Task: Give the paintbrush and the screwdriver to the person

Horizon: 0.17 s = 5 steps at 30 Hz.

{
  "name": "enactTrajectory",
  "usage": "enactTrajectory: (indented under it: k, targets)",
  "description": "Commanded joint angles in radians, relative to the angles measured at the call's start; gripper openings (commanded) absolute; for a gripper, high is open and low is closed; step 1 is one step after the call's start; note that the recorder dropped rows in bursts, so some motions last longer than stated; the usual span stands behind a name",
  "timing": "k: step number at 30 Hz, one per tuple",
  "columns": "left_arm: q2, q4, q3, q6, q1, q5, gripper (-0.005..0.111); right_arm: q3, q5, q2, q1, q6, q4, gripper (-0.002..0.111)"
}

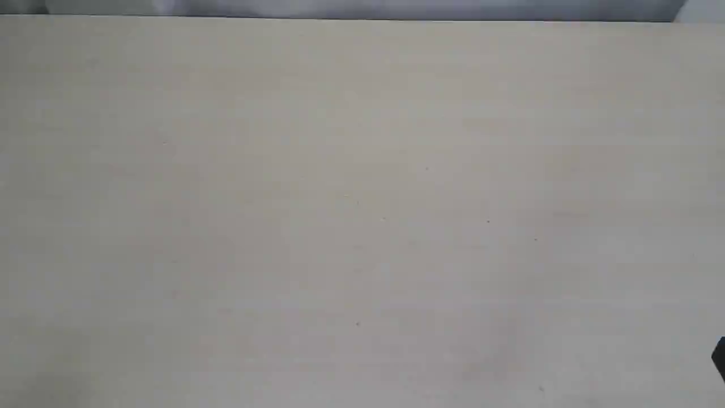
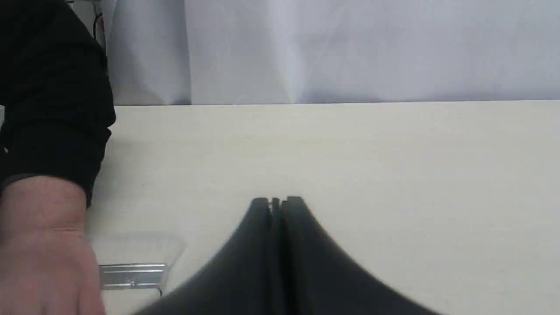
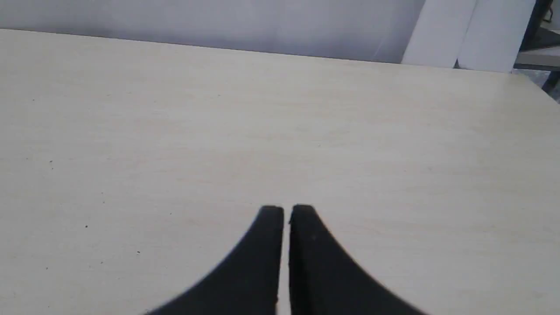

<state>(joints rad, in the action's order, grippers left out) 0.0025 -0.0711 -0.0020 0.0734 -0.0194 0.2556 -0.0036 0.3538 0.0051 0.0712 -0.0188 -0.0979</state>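
Note:
In the left wrist view the person's bare hand (image 2: 43,245) with a black sleeve (image 2: 52,96) reaches over the table beside my left gripper (image 2: 276,202), whose fingers are pressed together with nothing between them. Next to the hand lies the paintbrush (image 2: 133,262): pale bristles and a silver ferrule show, while the handle is hidden under the hand and my gripper. My right gripper (image 3: 284,210) is shut over bare tabletop and holds nothing. The screwdriver is out of view. In the exterior view only a black corner of an arm (image 1: 719,357) shows at the right edge.
A pale wooden table (image 1: 362,215) fills the exterior view. A white backdrop (image 2: 350,48) hangs behind its far edge. White panels (image 3: 468,35) and a dark frame (image 3: 540,39) stand past the table's corner in the right wrist view.

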Motion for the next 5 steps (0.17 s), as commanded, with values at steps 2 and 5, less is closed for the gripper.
enactTrajectory:
  k: [2, 5]
  targets:
    - [-0.002, 0.002, 0.002, 0.002, 0.008, -0.008, 0.0, 0.004, -0.002, -0.005, -0.002, -0.005, 0.008, 0.004]
    - [-0.002, 0.002, 0.002, 0.002, 0.008, -0.008, 0.0, 0.004, -0.002, -0.005, -0.002, -0.005, 0.008, 0.004]
